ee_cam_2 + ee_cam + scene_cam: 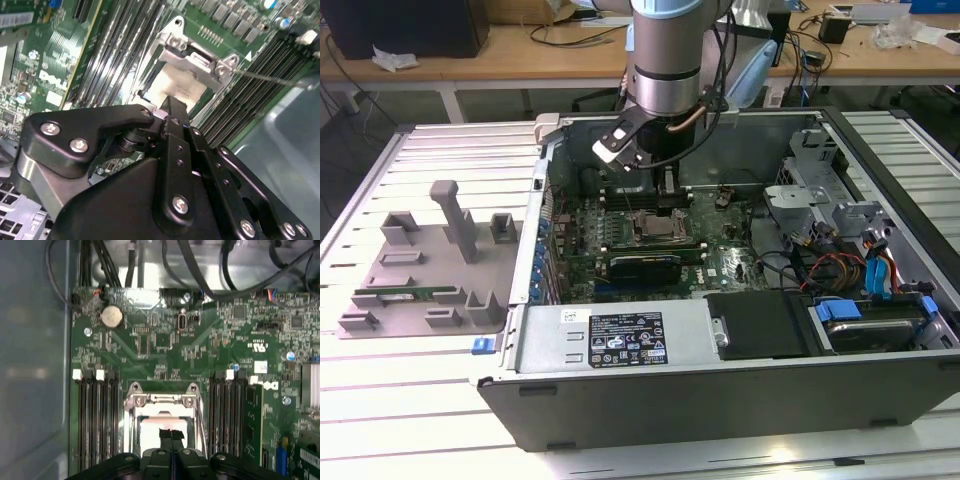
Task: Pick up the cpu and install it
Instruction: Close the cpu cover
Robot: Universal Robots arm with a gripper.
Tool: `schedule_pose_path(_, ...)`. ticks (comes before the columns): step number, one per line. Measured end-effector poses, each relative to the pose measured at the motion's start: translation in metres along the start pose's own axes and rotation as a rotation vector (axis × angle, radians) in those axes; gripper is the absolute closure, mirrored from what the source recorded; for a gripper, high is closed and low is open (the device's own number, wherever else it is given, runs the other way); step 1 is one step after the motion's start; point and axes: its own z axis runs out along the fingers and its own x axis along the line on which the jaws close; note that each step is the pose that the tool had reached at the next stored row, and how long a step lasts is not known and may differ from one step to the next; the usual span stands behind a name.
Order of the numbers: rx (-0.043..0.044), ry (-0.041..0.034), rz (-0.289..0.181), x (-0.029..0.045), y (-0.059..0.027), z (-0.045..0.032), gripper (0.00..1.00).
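The cpu (152, 426) shows as a pale square lying flat inside the metal-framed socket (162, 400) on the green motherboard (165, 345). In the second wrist view the cpu (180, 86) sits in the same frame (197, 59). My gripper (171, 436) hangs directly over it, its two black fingers pressed together with no gap and nothing seen between them. Whether the tips touch the cpu I cannot tell. In the exterior view the gripper (667, 203) reaches down into the open computer case (620, 395), just above the socket (655, 228).
Memory slots (97, 415) flank the socket, and a green memory stick (252, 420) stands in one. A grey fixture plate (430, 265) with another stick lies on the table at the exterior view's left. Cables and drive bays (860, 260) crowd the case's right side.
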Motion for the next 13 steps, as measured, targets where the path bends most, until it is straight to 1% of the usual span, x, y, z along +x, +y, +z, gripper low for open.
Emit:
schedule_pose_path(3, 0.0000, 0.0001, -0.001, 0.0000, 0.0000, 0.0000, 0.89)
schedule_pose_path(4, -0.0002, 0.0003, -0.010, 0.0000, 0.0000, 0.0000, 0.89)
schedule_pose_path(6, -0.0009, 0.0012, -0.046, 0.0000, -0.0001, 0.0000, 0.89)
schedule_pose_path(7, -0.0017, 0.0020, -0.081, 0.0000, 0.0000, 0.0000, 0.89)
schedule_pose_path(13, -0.0040, 0.0047, -0.195, 0.0000, 0.0000, 0.0000, 0.89)
